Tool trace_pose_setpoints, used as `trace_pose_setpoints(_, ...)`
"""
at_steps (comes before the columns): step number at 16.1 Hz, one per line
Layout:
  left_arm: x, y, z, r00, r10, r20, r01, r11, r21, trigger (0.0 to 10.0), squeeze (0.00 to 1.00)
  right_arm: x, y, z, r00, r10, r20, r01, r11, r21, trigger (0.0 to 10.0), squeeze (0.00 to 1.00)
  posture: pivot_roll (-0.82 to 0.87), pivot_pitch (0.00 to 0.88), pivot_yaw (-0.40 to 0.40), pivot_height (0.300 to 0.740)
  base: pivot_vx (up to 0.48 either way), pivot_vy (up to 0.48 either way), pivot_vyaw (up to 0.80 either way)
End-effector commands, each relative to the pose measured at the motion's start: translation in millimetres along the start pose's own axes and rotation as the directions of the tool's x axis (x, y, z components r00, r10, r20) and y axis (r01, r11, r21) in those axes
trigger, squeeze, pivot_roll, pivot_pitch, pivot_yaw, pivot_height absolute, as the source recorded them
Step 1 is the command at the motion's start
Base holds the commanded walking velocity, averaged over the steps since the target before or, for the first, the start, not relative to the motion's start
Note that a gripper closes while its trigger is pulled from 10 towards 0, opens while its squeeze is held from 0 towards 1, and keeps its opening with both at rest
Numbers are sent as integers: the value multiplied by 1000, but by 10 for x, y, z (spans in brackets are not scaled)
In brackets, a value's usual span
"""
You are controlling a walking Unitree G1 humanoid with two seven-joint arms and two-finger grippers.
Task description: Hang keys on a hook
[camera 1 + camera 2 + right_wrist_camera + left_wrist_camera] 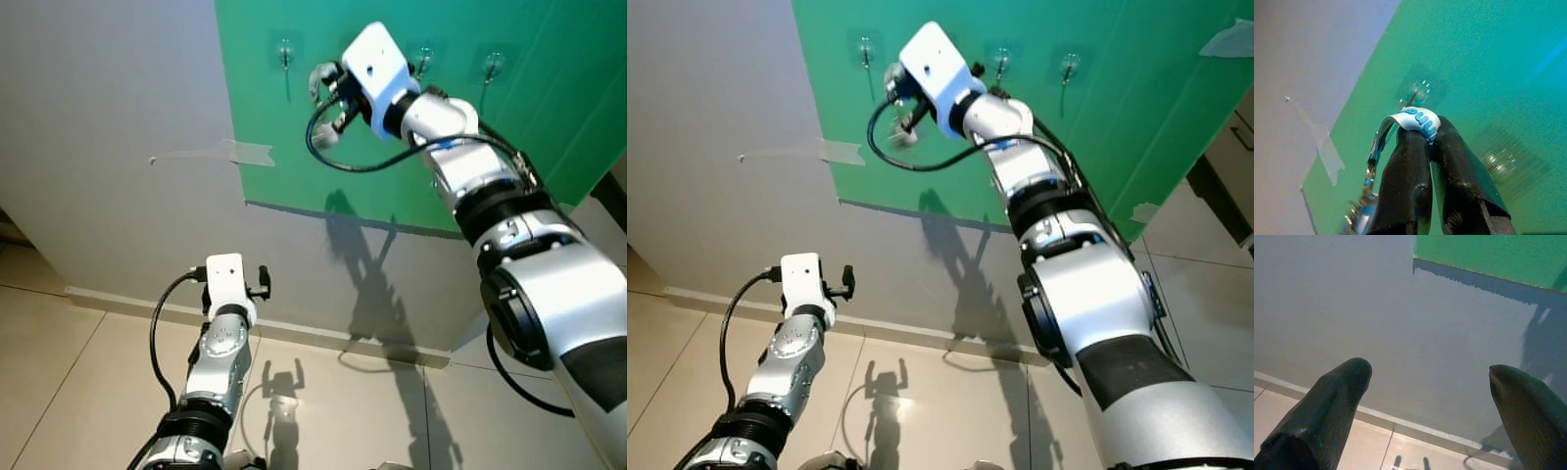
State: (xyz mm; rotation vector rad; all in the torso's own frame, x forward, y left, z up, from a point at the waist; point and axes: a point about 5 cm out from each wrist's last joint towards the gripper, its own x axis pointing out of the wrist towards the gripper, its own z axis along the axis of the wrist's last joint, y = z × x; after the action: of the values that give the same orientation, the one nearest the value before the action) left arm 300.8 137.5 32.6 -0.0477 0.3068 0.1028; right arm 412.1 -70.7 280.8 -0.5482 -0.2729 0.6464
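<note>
Reaching up in the head views, the right gripper sits between hooks on a green board; the left gripper hangs low above floor tiles. Left wrist view: fingers spread apart before grey wall. Right wrist view: fingers clamped on the keys' white strap, near a clear hook.

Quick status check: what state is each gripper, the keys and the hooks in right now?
Right gripper: raised at the green sheet, shut on the key strap.
Keys: dangling from the strap, not yet on a hook.
Hooks: four on the sheet, all bare.
Left gripper: open, low, facing the wall.
</note>
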Motion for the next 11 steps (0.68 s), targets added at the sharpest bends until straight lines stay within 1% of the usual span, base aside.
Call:
trace_pose_setpoints(1,-13,0,5,1000,9,6,-9,1000,-2,10000,0,0,-86,80,1000,-19,16,20,999,-27,0,0,-69,0,-27,740,0,0,0)
trace_pose_setpoints(4,-30,-18,-22,1000,6,1,-6,1000,-4,10000,0,-5,-237,176,996,-86,16,86,996,-31,0,0,-64,0,-28,740,0,0,0)
trace_pose_setpoints(6,-32,-22,-26,1000,5,0,-5,1000,-4,10000,0,-4,-274,207,995,-102,18,102,994,-35,0,0,-63,0,-28,740,0,0,0)
trace_pose_setpoints(8,-51,-42,-40,1000,4,0,-4,1000,-4,10000,0,-18,-345,242,992,-128,15,129,991,-41,0,0,-54,0,-30,740,0,0,0)
trace_pose_setpoints(11,-59,18,-52,1000,11,-3,-11,1000,-4,10000,0,-9,-437,342,985,-174,11,174,983,-62,0,0,-37,0,-39,740,0,0,0)
